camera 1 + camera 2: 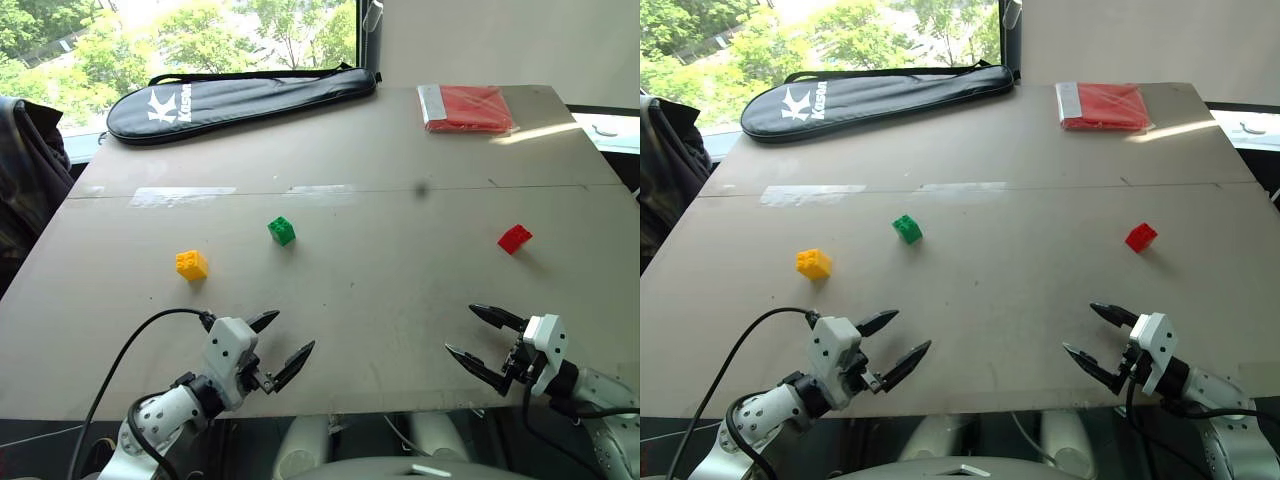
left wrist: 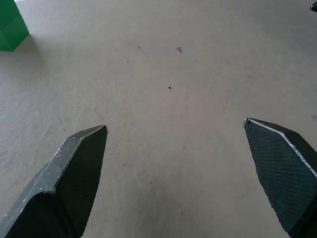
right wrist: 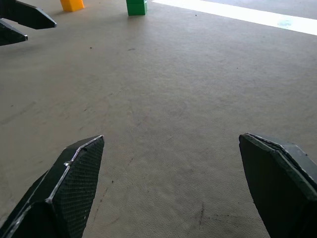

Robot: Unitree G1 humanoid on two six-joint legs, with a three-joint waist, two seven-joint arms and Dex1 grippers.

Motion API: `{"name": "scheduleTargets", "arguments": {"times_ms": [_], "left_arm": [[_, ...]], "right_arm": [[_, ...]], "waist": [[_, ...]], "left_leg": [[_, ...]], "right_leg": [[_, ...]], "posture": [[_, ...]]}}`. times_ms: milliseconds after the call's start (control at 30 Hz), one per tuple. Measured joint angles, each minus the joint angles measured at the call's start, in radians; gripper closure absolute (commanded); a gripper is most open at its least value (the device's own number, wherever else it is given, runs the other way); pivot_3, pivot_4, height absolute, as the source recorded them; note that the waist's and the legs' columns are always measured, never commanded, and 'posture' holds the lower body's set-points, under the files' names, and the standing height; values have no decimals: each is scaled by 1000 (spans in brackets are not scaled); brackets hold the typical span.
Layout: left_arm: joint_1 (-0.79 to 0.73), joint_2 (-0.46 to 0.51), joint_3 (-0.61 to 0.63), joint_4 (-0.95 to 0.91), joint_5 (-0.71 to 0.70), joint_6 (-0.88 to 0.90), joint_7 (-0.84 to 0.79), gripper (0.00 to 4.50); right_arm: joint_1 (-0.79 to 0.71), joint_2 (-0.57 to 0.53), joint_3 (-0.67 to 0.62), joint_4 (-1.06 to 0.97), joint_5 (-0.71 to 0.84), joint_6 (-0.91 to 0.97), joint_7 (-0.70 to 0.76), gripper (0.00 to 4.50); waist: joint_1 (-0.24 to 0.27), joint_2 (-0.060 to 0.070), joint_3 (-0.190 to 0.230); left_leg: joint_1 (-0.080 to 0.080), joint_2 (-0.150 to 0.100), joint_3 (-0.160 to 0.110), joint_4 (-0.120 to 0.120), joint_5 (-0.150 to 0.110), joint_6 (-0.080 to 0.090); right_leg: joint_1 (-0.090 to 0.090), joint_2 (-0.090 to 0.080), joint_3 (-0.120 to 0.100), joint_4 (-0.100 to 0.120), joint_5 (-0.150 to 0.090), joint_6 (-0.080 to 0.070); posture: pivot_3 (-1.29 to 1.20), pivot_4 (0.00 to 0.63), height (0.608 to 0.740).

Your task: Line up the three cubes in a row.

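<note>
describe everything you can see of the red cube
The red cube is a small, glossy plastic building block with studs on top. It sits on the tabletop toward the robot's right, turned at an angle to the table's edges and looking slightly tipped. It stands alone, well apart from the green cube, with nothing touching it but the table. The open right gripper hovers nearer the table's front edge, clear of it.

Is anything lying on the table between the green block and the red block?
No, only bare tabletop separates the green studded plastic cube from the red studded plastic cube, as both eye views show.
</note>
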Motion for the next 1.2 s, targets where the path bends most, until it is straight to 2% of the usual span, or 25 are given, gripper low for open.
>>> {"name": "scheduleTargets", "arguments": {"times_ms": [667, 767, 933, 1000, 1067, 1200], "left_arm": [[-42, 6, -40, 2, 10, -21, -58, 0], [-107, 45, -41, 8, -5, 2, -98, 0], [-239, 130, -45, -6, -82, 100, -186, 0], [-270, 139, -45, -9, -102, 125, -193, 0], [-371, 166, -45, -23, -162, 198, -217, 0], [-476, 198, -40, -55, -240, 280, -233, 0]], "right_arm": [[9, 19, -13, -25, 2, 26, -34, 40], [-15, 15, -76, -16, 14, 46, -59, 40], [-138, -21, -204, 73, 59, 160, -135, 40], [-163, -26, -220, 88, 69, 195, -155, 40], [-248, -52, -235, 154, 71, 294, -211, 40], [-363, -74, -238, 250, 54, 365, -240, 40]], "waist": [[0, 0, 0], [3, 1, 0], [-2, 1, 0], [-2, 1, 0], [-2, 2, 1], [-4, 3, 1]], "left_leg": [[0, 0, 0, 0, 0, 0], [0, -1, 0, 0, 0, 0], [0, -1, 0, 1, 0, 0], [0, -1, 0, 0, 0, 0], [-1, -1, 0, 0, 0, 0], [0, -1, 1, 0, 0, 0]], "right_leg": [[0, 0, 0, 0, 0, 0], [0, 1, 0, 0, 0, 0], [0, 1, 0, 1, 1, 0], [0, 1, 0, 1, 1, 0], [-1, 1, 0, 1, 1, 0], [-1, 1, 1, 1, 1, 0]], "posture": [[0, 150, 740], [0, 150, 740], [0, 150, 740], [0, 150, 740], [0, 150, 740], [0, 150, 740]]}}
